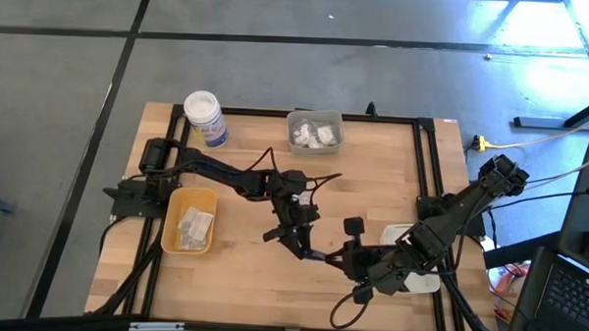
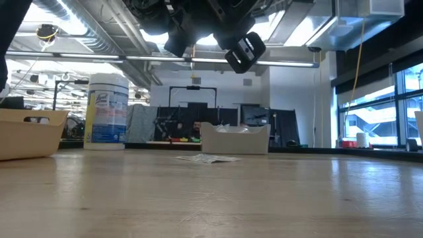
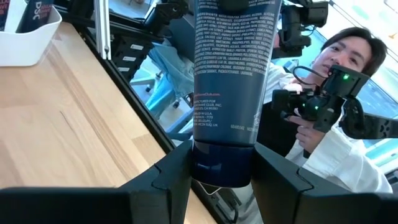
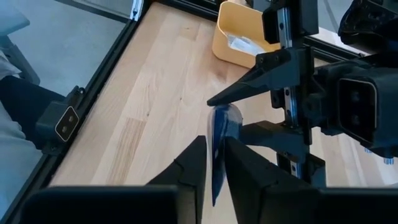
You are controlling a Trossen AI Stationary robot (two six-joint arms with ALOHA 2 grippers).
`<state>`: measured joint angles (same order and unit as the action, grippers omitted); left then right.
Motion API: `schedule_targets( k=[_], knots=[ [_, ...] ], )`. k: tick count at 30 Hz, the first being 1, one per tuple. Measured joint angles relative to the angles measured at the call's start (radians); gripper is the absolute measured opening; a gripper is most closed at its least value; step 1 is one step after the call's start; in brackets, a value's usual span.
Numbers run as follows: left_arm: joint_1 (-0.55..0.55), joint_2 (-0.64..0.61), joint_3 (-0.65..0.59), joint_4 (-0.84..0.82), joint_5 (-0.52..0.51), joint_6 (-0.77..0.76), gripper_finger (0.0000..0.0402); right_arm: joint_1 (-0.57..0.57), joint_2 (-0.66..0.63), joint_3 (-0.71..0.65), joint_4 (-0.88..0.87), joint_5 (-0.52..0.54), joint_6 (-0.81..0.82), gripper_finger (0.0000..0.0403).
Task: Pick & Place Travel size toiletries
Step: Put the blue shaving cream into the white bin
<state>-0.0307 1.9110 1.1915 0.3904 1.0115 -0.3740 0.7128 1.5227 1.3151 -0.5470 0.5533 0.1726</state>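
A dark blue tube [image 3: 231, 68] with white print hangs in the air between my two grippers, over the table's near middle [image 1: 318, 255]. My left gripper [image 3: 222, 163] is shut on its cap end, reaching in from the table's left [image 1: 300, 240]. My right gripper [image 4: 214, 152] is still part open around the opposite flat end, reaching in from the right [image 1: 344, 254]. White packets lie in the yellow tray [image 1: 187, 242] and in the clear tray [image 1: 315, 145]. A flat white sachet [image 2: 208, 158] lies on the table. My left gripper pinches the tube's cap end [image 3: 221, 171] between its two fingers, one on each side. The tube runs straight out along the fingers, lifted clear of the table. My right gripper has the tube's flat crimped end [image 4: 216, 169] between its two fingers. This end stands edge-on in the narrow gap, and the tube runs on toward my left gripper [image 4: 239, 112].
A big white jar with a blue label [image 1: 205, 116] stands at the far left. A white tray [image 1: 423, 281] lies under my right arm, with dark items in it [image 3: 25, 37]. A person [image 3: 348, 124] sits past the table's near right edge. Bare wood lies below the tube.
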Motion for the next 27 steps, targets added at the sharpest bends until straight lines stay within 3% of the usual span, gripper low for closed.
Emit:
schedule_targets(
  k=[5,15,22,27],
  knots=[
    [0.000,0.000,0.000,0.001,0.001,0.000,0.0143,0.000,0.000,0.000,0.001,0.000,0.000,0.0060],
    [0.000,0.000,0.000,0.000,0.002,0.000,0.0143,0.000,0.000,0.000,0.001,-0.008,0.000,0.0008],
    [-0.003,0.000,0.000,0.002,0.003,-0.028,0.0143,0.000,0.000,0.000,0.001,-0.012,0.000,0.0006],
    [-0.008,0.000,0.000,0.003,-0.004,0.040,0.0155,0.000,0.000,0.000,-0.001,-0.021,-0.001,0.0004]
  ],
)
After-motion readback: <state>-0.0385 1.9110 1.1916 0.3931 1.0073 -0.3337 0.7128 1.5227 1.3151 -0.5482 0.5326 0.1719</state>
